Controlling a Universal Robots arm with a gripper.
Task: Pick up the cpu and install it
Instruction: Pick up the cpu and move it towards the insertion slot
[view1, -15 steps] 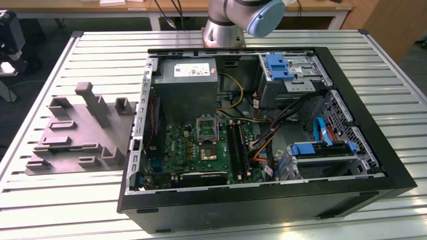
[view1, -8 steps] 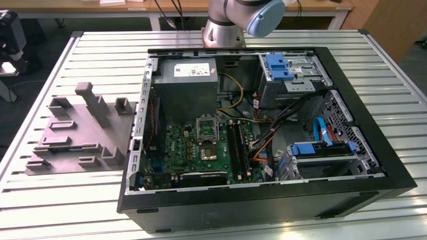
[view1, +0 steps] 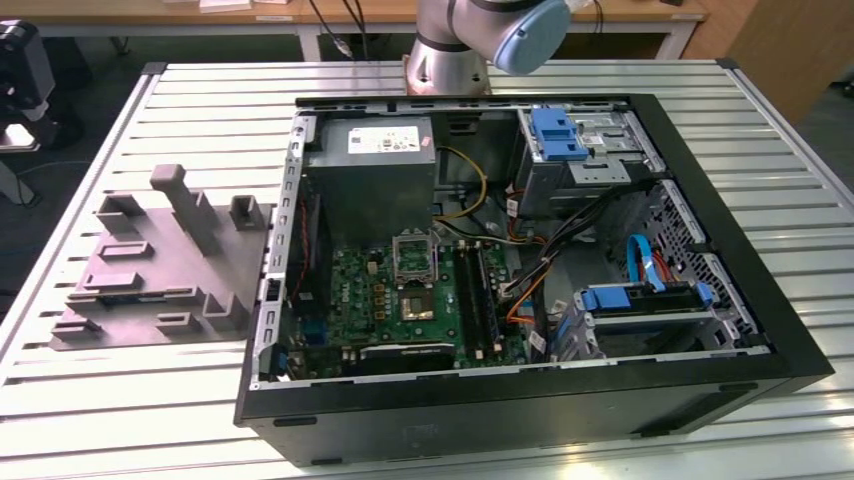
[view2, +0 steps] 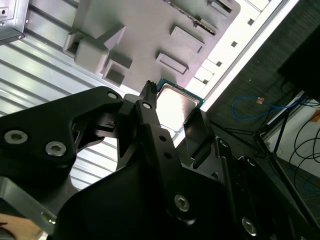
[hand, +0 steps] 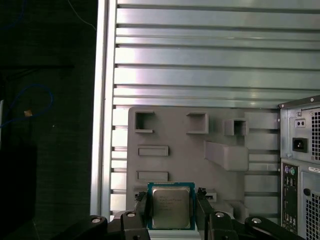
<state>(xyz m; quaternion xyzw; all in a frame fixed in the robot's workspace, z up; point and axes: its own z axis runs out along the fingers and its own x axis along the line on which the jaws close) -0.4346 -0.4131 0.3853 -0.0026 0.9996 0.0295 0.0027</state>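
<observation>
The gripper clamps the one cpu between its two black fingers, one against each side edge. The chip's silvery top carries a few lines of print. Beyond it lies a single grey moulded tray on the slatted metal table. In the exterior view the tray sits at the frame's left, beside one open computer case at centre. The case's green motherboard is exposed, and one white label marks the power supply at upper middle.
</observation>
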